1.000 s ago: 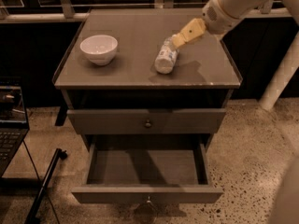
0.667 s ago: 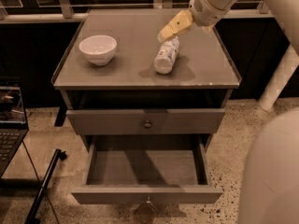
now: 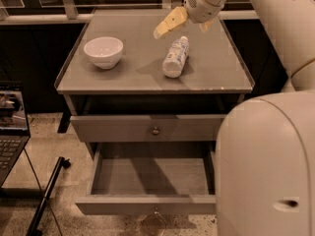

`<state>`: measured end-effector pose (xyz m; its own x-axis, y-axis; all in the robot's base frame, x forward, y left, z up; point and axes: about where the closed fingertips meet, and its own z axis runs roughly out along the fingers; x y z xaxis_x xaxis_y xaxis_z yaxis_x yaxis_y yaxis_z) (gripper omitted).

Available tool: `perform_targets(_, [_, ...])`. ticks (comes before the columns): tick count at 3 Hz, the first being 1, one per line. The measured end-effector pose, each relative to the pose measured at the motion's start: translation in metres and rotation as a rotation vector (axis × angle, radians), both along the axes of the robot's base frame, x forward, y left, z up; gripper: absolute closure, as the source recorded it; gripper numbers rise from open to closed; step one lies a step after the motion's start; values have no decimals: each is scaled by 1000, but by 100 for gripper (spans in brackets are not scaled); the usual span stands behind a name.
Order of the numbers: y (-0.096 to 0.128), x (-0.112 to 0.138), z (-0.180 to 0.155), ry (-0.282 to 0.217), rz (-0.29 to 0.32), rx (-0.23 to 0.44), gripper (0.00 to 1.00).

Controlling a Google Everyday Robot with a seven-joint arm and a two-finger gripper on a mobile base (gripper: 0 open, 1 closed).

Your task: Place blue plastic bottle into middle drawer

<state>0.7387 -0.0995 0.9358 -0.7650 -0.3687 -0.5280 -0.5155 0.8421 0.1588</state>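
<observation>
The blue plastic bottle [image 3: 175, 57], whitish with a pale label, lies on its side on the grey cabinet top [image 3: 128, 75], right of centre, cap end pointing to the back. My gripper [image 3: 184, 27] hovers just above and behind the bottle's cap end, its yellowish fingers [image 3: 167, 24] spread apart and holding nothing. The middle drawer [image 3: 147, 204] is pulled out below, and its grey floor is bare. The drawer front above it [image 3: 155, 129] is shut.
A white round bowl [image 3: 103, 50] stands on the left of the cabinet top. My own white body [image 3: 266, 166] fills the lower right and covers the drawer's right end. A laptop [image 3: 10, 124] and a dark stand leg [image 3: 47, 195] are at the left on the floor side.
My gripper has moved left along the back of the cabinet top, from the bottle's right to above its cap end. My body has come into view at the right. The bottle has not moved.
</observation>
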Motion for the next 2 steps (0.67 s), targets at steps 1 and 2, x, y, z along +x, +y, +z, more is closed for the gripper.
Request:
perform_targets(1, [13,14,-17,44,-7,6,0])
perform_targets(2, [26,28,-37,77,-23,-10,0])
